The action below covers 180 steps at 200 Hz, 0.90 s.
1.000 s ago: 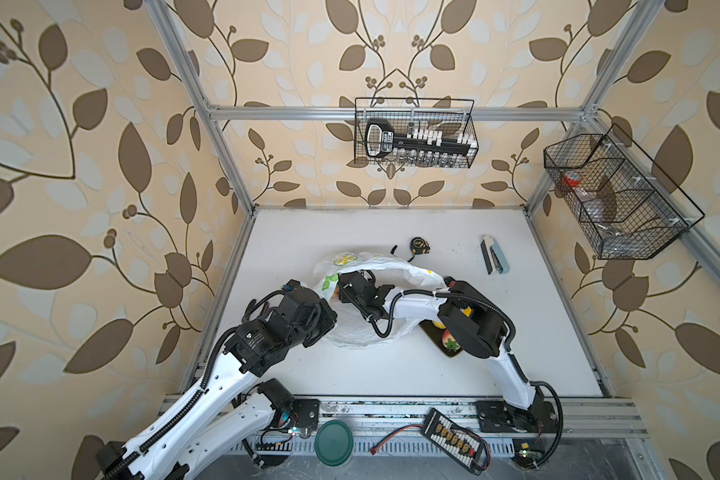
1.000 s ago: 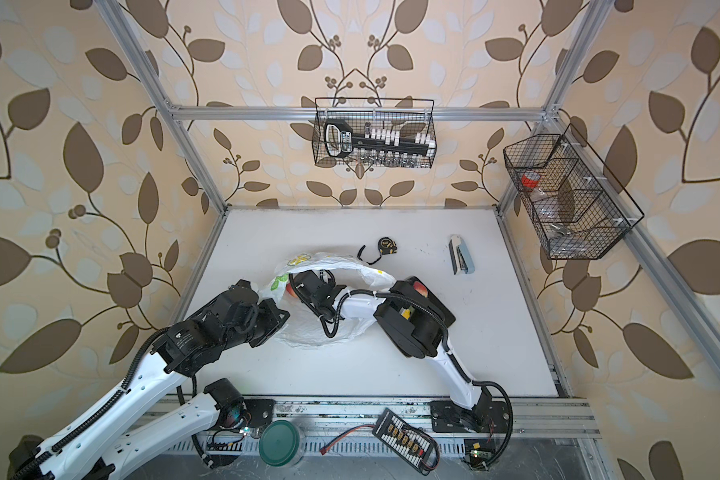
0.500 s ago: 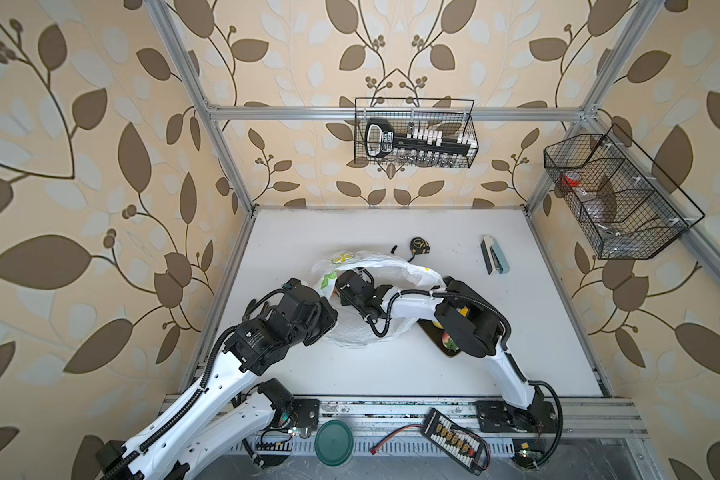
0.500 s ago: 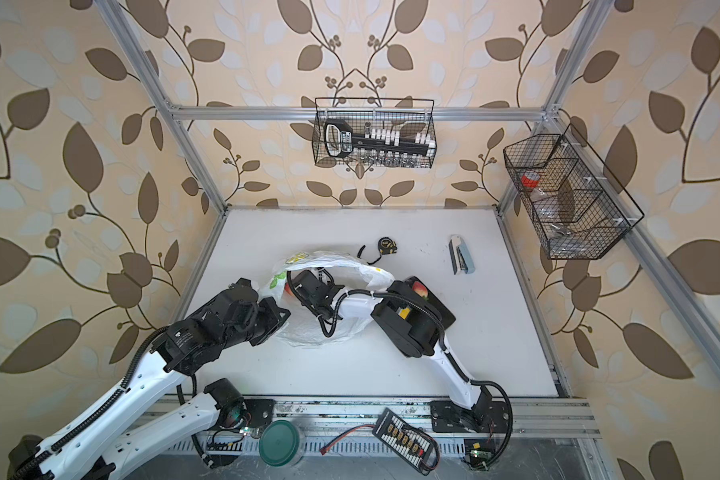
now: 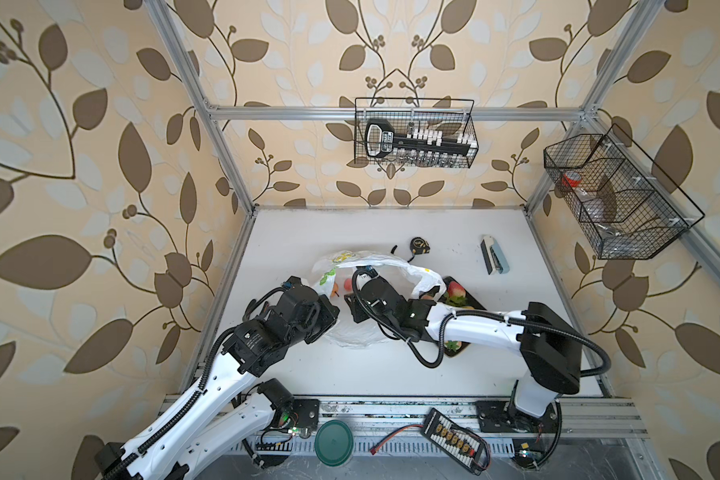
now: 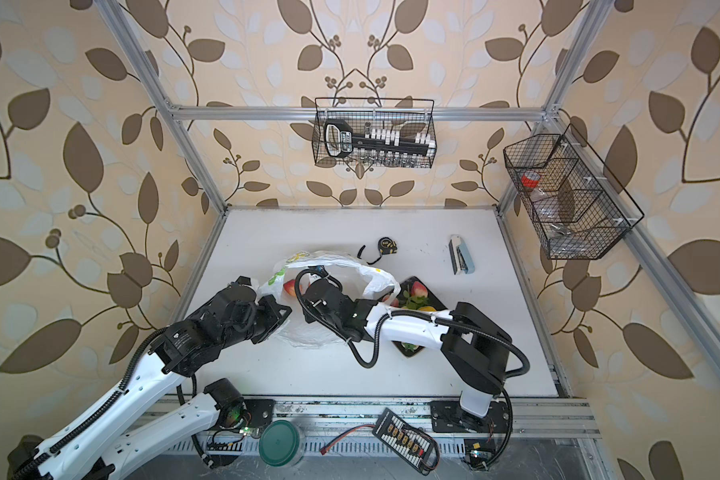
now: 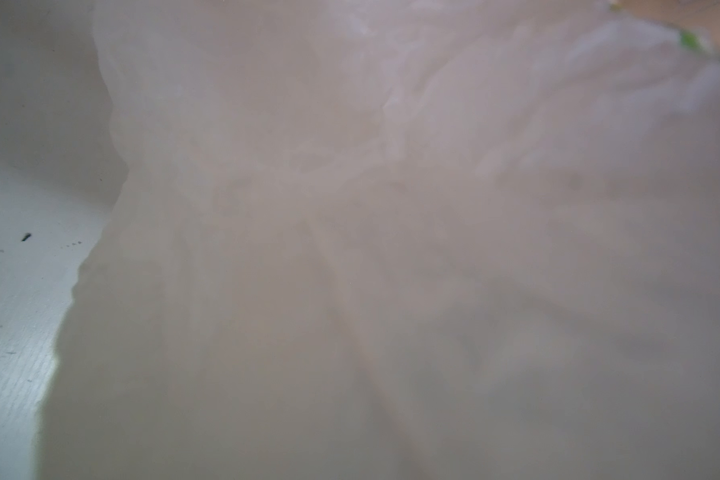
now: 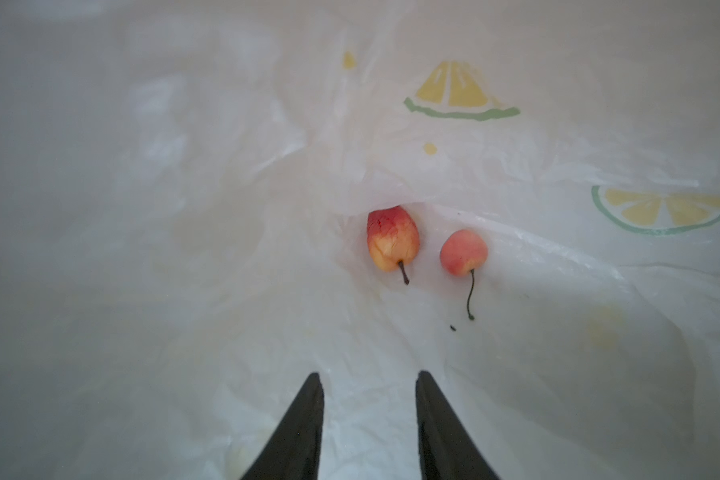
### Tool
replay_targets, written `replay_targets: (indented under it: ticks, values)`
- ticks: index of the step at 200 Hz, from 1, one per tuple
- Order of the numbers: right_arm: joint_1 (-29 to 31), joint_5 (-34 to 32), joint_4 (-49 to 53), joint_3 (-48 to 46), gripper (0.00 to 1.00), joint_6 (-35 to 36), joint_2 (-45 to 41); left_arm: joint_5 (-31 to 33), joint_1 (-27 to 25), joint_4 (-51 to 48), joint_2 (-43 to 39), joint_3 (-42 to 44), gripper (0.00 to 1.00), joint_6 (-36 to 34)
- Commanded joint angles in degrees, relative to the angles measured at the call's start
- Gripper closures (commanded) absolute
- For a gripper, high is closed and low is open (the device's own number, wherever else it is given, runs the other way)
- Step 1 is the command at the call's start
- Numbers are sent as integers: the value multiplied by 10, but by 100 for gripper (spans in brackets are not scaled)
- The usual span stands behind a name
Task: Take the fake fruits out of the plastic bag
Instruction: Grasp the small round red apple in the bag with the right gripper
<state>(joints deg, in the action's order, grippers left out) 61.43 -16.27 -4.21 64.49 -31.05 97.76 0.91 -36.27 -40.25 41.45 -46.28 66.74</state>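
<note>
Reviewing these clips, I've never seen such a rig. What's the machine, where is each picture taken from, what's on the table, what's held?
Two robot arms work at a white table. Both top views look down from overhead; each wrist view rides on an arm. A plastic bag lies mid-table, with a tape measure and stapler beyond it and a black tray of fruits beside it. The left end effector is shut, seemingly pinching the bag's edge; its camera sees mostly plastic. The right end effector, inside the bag, is open and empty, facing two red-and-yellow fruits with stems.
</note>
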Motion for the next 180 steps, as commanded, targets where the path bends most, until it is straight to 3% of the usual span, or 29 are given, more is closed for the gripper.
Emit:
replay_targets:
  ticks: [1,31,86,141,180]
  values:
    - [0,1,23,-23,59,24,-20,9,4,18,-7,7,100,12]
    - [-23,-17,30,19,50,-15,42,3,4,25,-5,10,100,15]
    - [-66,-75,34,186,41,-89,224,-8,4,19,-12,0,100,2]
    - [-76,-130,63,313,39,-94,348,-14,4,14,-16,-4,100,2]
    - [-78,-144,95,345,41,-110,391,-13,5,10,-15,-8,100,1]
